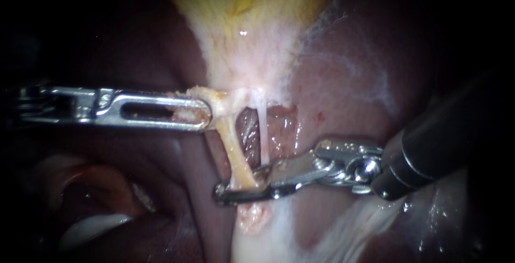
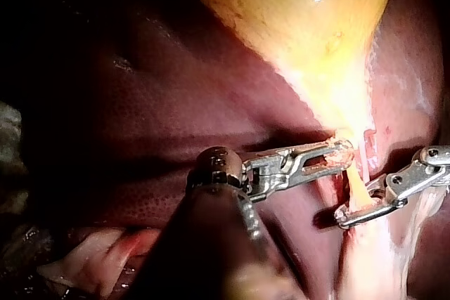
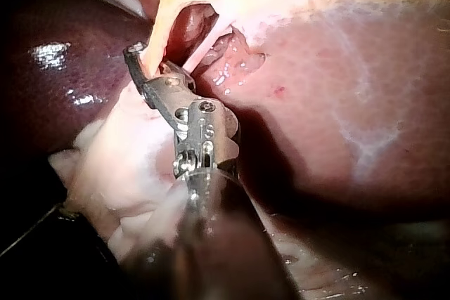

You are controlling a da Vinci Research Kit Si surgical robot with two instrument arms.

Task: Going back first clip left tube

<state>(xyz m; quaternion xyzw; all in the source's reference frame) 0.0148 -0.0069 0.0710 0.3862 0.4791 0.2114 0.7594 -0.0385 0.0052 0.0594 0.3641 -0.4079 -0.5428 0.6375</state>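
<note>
Two tubes run down from the yellow gallbladder (image 1: 252,5). The left tube (image 1: 233,145) is thick and yellowish; the right tube (image 1: 263,134) is a thin white strand. My left instrument (image 1: 201,114) comes in level, its slotted jaws shut on pale tissue at the gallbladder's neck, also in the left wrist view (image 2: 337,154). My right instrument (image 1: 241,185) lies across the lower end of the left tube, which passes between its slim jaws with a narrow gap showing. I cannot make out a clip on the tube. The right wrist view shows the right instrument's (image 3: 144,68) hooked tip beside the tube.
Dark red liver (image 1: 343,80) surrounds the tubes, with a raw window (image 1: 247,131) between them. White fatty tissue (image 1: 279,231) spreads below the right instrument's jaws and beside its shaft (image 3: 119,173). Pale folds (image 1: 91,225) lie at the lower left.
</note>
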